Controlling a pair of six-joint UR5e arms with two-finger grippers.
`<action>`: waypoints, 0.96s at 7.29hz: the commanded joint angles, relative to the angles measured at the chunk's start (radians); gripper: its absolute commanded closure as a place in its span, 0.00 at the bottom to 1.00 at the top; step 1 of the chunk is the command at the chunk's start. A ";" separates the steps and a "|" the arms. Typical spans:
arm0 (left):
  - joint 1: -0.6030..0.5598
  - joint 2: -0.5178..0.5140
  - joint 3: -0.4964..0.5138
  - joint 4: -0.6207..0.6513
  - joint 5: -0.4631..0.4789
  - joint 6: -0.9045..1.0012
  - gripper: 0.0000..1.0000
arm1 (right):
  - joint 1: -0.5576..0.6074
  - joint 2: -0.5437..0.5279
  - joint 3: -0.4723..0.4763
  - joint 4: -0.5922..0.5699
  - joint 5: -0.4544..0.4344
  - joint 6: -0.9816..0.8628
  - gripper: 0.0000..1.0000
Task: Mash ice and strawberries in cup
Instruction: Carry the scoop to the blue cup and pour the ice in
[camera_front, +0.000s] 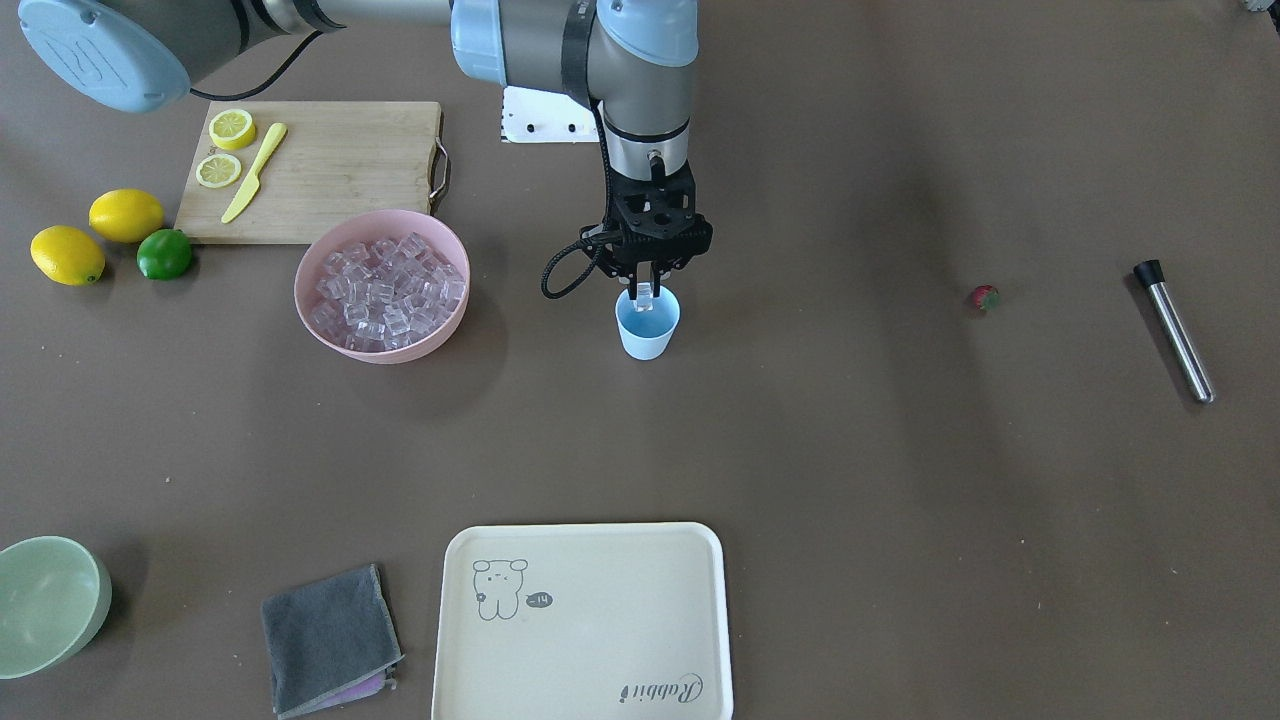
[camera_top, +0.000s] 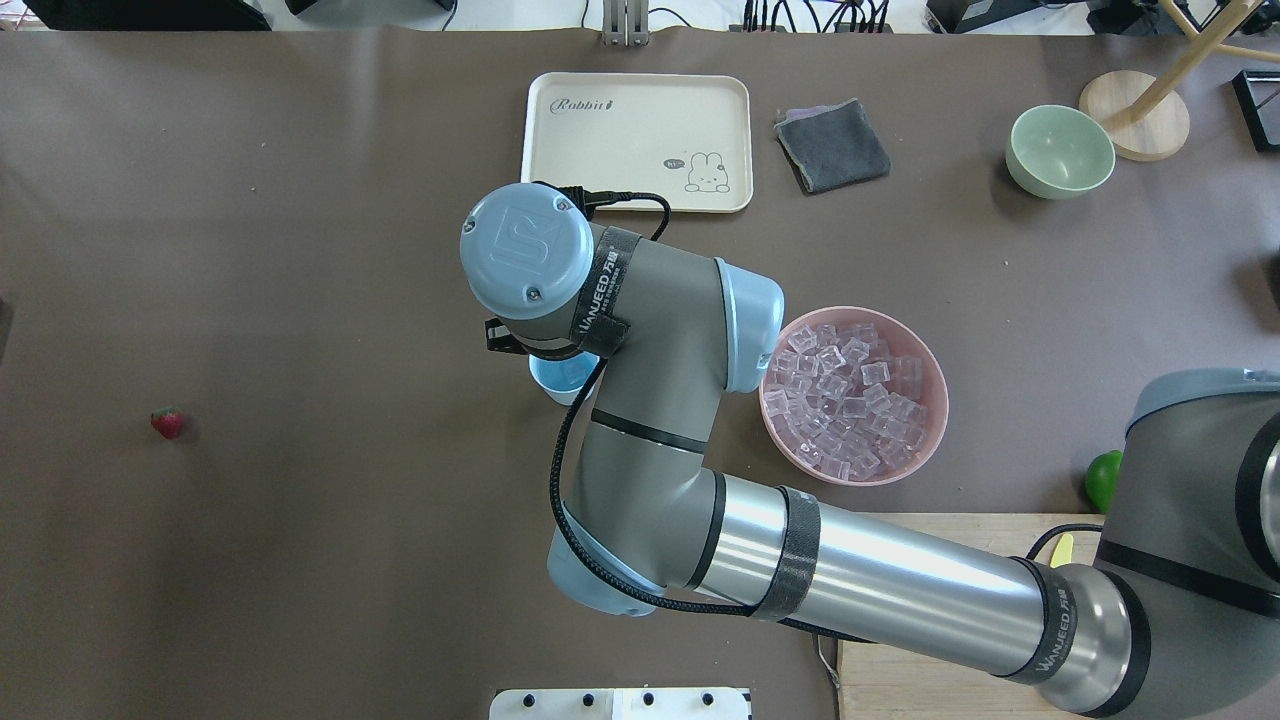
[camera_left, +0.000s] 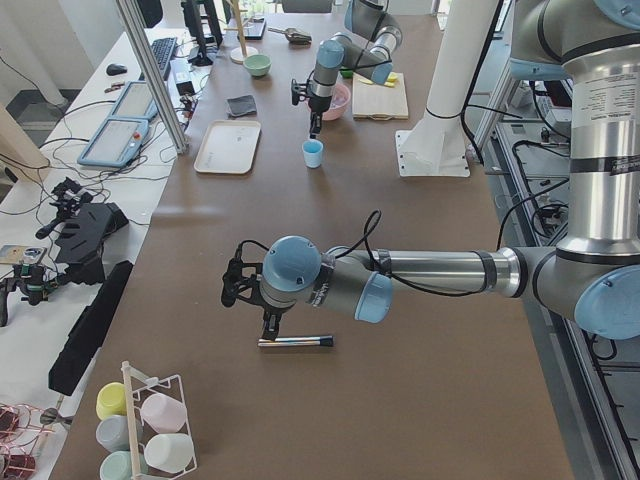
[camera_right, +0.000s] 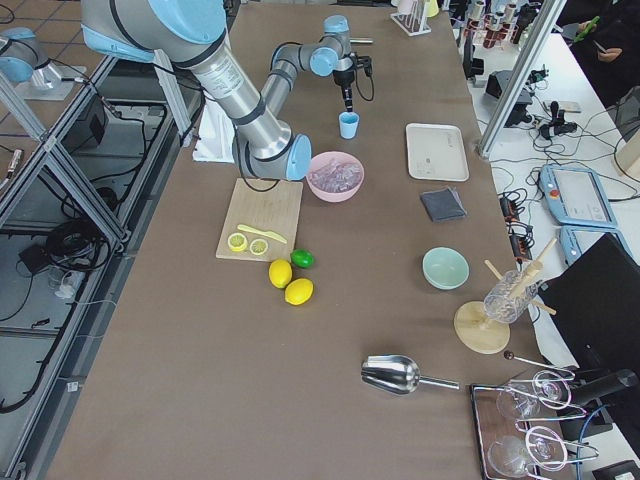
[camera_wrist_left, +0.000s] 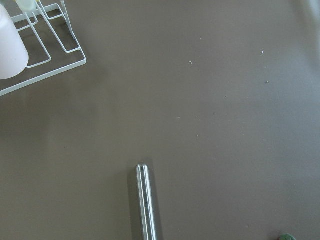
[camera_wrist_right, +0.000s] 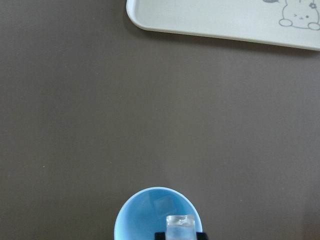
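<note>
One ice cube (camera_wrist_right: 180, 227) pinched over the cup (camera_front: 647, 328).

The right gripper (camera_front: 646, 297) hangs straight above the cup's mouth with its fingers clamped on the cube's two sides. The cube sits just above the rim, toward the robot's side of the opening, and a second cube (camera_wrist_right: 164, 205) lies on the cup's bottom. Brown table (camera_front: 850, 450) shows all round the cup. The pink bowl (camera_front: 303, 300) of ice (camera_front: 385, 290) sits near on the robot's right, not touching. The cream tray (camera_wrist_right: 200, 20) lies beyond the cup, away from the robot. The strawberry (camera_front: 984, 297) lies well apart on the robot's left, and the steel muddler (camera_front: 1173, 330) farther still. The left gripper (camera_left: 272, 322) hangs just above that muddler; whether its fingers are apart or together cannot be told.
</note>
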 joint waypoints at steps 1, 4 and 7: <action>-0.003 0.000 0.000 -0.001 -0.001 0.000 0.01 | -0.008 -0.004 -0.003 0.008 -0.008 -0.002 0.85; -0.003 0.000 -0.002 0.000 -0.001 0.000 0.01 | -0.007 -0.015 -0.006 0.058 -0.018 0.009 0.14; -0.005 -0.002 -0.002 -0.001 -0.001 0.002 0.01 | 0.007 -0.035 0.016 0.057 -0.016 0.040 0.13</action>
